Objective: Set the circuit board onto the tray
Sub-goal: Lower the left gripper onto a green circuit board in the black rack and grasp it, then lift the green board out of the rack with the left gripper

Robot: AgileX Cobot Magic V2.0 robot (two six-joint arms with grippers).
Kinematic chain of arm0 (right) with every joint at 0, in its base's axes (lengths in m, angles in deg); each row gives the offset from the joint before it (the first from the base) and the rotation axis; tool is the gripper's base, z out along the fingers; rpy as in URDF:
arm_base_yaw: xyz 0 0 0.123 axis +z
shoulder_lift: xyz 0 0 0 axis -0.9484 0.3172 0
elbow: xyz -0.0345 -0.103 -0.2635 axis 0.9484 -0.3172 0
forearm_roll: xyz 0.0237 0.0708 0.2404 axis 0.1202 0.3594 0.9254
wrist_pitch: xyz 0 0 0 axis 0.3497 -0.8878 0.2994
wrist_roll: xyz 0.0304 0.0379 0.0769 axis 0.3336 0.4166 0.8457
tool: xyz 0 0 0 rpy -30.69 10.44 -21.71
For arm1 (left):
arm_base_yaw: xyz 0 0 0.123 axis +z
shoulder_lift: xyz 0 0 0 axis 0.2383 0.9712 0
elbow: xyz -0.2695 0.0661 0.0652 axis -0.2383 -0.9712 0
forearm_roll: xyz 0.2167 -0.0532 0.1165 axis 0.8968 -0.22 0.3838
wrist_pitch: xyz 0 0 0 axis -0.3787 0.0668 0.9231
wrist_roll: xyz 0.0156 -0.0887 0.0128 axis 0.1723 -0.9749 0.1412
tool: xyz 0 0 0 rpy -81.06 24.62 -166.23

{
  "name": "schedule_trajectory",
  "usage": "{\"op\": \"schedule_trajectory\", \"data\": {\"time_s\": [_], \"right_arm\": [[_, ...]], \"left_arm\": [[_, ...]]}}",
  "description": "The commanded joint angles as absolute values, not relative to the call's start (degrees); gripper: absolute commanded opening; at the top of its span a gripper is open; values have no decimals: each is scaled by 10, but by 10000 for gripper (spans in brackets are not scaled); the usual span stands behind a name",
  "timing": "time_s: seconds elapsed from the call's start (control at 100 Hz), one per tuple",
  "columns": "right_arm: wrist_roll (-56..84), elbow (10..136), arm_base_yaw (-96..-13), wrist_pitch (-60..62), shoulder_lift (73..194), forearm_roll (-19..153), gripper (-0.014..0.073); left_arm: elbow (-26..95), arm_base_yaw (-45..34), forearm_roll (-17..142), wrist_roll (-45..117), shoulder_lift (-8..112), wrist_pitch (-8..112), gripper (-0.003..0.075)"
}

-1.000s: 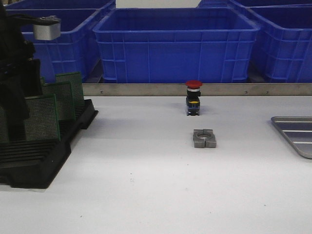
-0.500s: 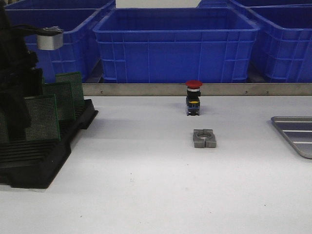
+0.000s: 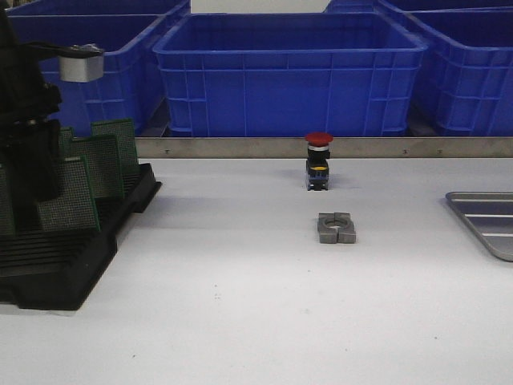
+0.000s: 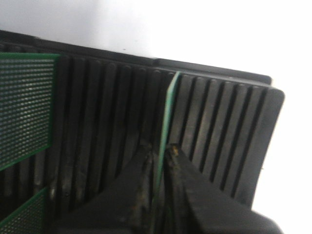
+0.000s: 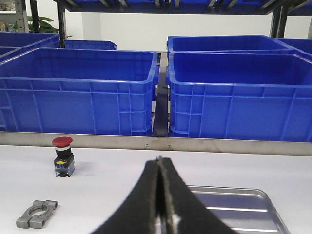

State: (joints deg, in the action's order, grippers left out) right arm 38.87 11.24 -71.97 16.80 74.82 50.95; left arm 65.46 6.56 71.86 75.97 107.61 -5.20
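At nine o'clock, the left gripper pinches a green perforated circuit board standing edge-on in the black slotted plastic rack. Right gripper empty, fingers together, pointing level, short of the shallow silver-grey metal tray.

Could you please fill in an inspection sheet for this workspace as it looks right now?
Surface: white table, bare in front.
Job's things: green circuit boards upright in black rack, far left; tray at right edge, nothing seen on its visible part.
Clutter: red push button; grey metal clamp nearer than it.
Grippers: left pincer closed on one circuit board edge; right pincer shut, holding nothing.
Cables: nothing seen.
Surroundings: blue crates behind a metal rail.
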Motion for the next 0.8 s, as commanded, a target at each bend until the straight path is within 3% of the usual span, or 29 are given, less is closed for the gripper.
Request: {"op": "schedule_trajectory", "data": {"time_s": [0.0,0.46,0.79], "right_arm": [[389,120,-718,218,736,505,-68],[389,120,-718,218,736,505,-68],[389,120,-718,218,736,505,-68]], "left_arm": [[674,66,699,755,1049,-32,-18],[764,66,660,718,1042,-83,-18],[764,48,530,714,977,-83,-18]]}}
